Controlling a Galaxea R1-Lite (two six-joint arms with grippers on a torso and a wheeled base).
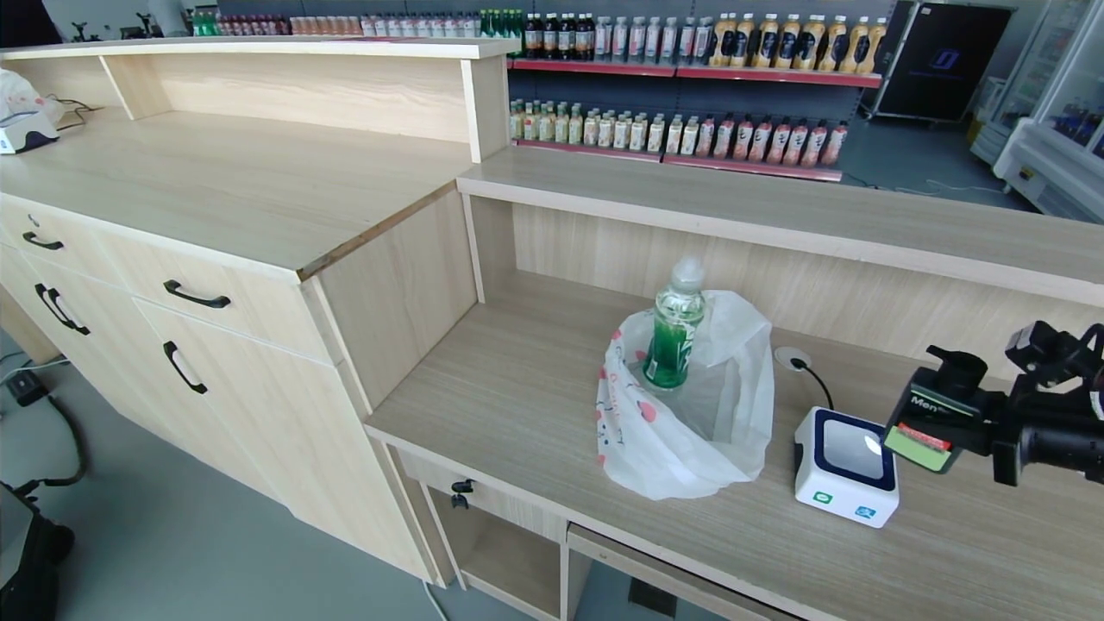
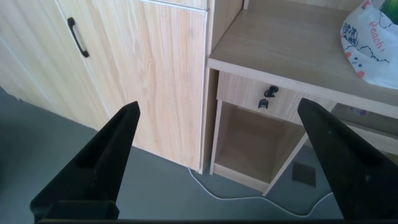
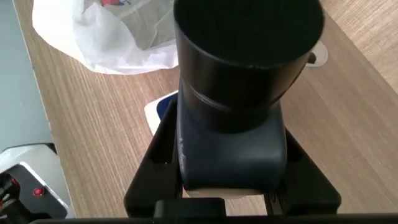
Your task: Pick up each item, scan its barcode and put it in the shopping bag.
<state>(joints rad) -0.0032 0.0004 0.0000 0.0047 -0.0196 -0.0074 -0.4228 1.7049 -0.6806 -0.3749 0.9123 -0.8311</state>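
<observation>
Head view: my right gripper (image 1: 987,424) is pinched onto a black bottle (image 1: 936,405). The bottle is roughly upright, somewhat tilted, and its long axis runs across the fingers. Its base hangs just beside the scanner (image 1: 845,466), on the scanner's right and a little above the counter (image 1: 535,379). The shopping bag (image 1: 690,440) slumps open on the far side of the scanner. A green bottle (image 1: 674,332) already stands upright inside it.

Left wrist view: my left gripper (image 2: 219,112) is spread wide and holds nothing. It hangs over the floor in front of the cabinet doors. One corner of the bag (image 2: 373,43) sits on the counter, up and off to the side, well apart from this arm.

Right wrist view: the black bottle stands with its top up toward the camera, clamped between both fingers. A corner of the scanner (image 3: 163,111) peeks out beneath it, with the bag (image 3: 106,37) beyond.

Judgement: this is the scan step for the black bottle. The line that matters is bottle, scanner, bag, running right to left. The right arm is nearer and already loaded, so it should show the label to the scanner window and then carry on leftward to the bag mouth.
</observation>
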